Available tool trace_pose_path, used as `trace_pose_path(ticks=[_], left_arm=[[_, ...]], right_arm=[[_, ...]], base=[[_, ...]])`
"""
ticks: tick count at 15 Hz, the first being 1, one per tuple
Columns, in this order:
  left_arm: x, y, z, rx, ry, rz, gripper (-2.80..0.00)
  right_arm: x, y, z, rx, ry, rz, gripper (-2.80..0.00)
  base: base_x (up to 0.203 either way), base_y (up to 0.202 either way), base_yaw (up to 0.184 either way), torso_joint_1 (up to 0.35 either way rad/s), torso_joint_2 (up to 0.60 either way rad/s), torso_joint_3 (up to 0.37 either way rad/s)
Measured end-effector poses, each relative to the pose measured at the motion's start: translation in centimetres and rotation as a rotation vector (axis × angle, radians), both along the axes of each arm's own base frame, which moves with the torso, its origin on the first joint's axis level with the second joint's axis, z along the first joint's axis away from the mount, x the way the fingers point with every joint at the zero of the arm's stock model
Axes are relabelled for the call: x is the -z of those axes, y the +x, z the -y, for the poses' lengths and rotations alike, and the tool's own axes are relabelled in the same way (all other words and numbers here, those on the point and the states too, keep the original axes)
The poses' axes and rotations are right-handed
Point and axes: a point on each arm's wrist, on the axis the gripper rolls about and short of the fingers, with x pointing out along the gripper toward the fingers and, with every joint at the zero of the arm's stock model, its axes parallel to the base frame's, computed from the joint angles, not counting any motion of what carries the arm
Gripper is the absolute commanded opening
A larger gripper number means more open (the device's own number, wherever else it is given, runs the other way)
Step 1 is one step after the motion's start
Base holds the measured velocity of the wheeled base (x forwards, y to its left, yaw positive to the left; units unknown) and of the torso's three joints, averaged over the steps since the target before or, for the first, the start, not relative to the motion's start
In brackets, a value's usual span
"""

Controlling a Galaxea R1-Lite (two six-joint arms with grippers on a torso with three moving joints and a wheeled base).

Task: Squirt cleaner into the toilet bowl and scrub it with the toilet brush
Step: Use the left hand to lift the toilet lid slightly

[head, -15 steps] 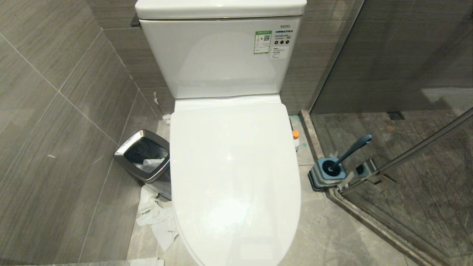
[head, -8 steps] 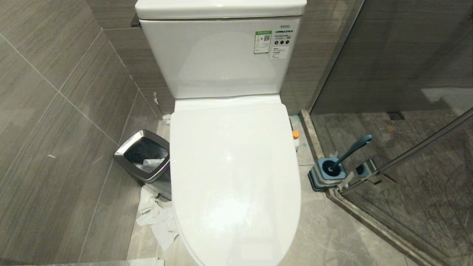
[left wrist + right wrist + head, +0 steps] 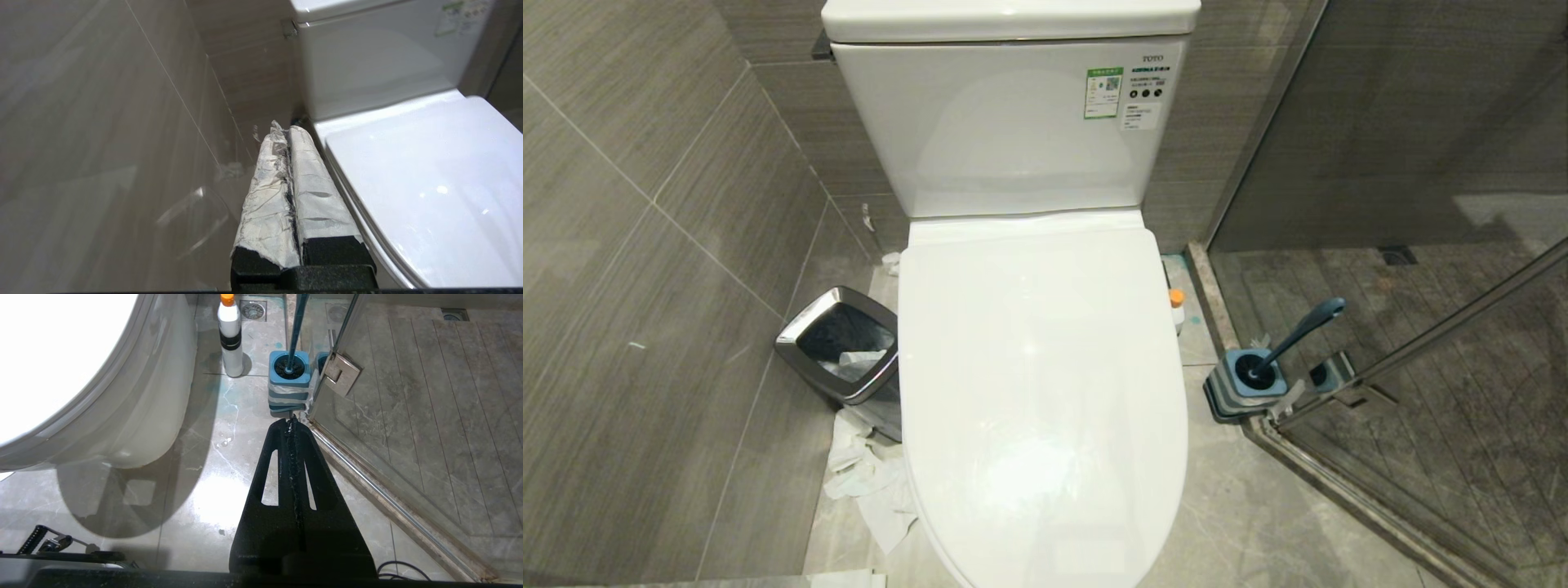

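Nothing moved in head view, toilet lid (image 3: 1037, 367) down, both grippers' fingers pressed together.

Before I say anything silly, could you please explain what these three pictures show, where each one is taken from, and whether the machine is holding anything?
It is a two-armed robot on wheels, facing a toilet. The wide picture comes from its head, looking down: the toilet lid is closed, a metal bin stands on its left with paper scraps on the floor, and the toilet brush sits in its holder on its right, by the glass shower door.

The other two come from cameras on the wrists. The left gripper, fingers wrapped in white, is shut beside the lid's edge. The right gripper, black, is shut above the floor, pointing toward the brush holder and the cleaner bottle with the orange cap. Neither holds anything.
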Motion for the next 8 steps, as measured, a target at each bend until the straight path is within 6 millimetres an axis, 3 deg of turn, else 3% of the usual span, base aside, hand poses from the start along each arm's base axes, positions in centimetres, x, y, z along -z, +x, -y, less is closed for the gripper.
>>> trace_pose_path(ticks=[2,4,8], left_arm=[[-3.8,1.8,0.0,-0.01,0.014,0.003,-2.8],[-6.0,4.3,0.0,0.032,0.023,-0.024,-2.8],[-7.7,11.7,0.3,0.239,-0.079,-0.133,-2.8]], right_arm=[[0.0,0.0,0.0,0.0,0.0,0.0,-2.8],[0.0,0.0,0.0,0.0,0.0,0.0,-2.8],[0.0,0.0,0.0,0.0,0.0,0.0,-2.8]], base=[[0.0,0.0,0.0,0.0,0.0,0.0],[0.0,0.0,0.0,0.0,0.0,0.0],[0.0,0.0,0.0,0.0,0.0,0.0]])
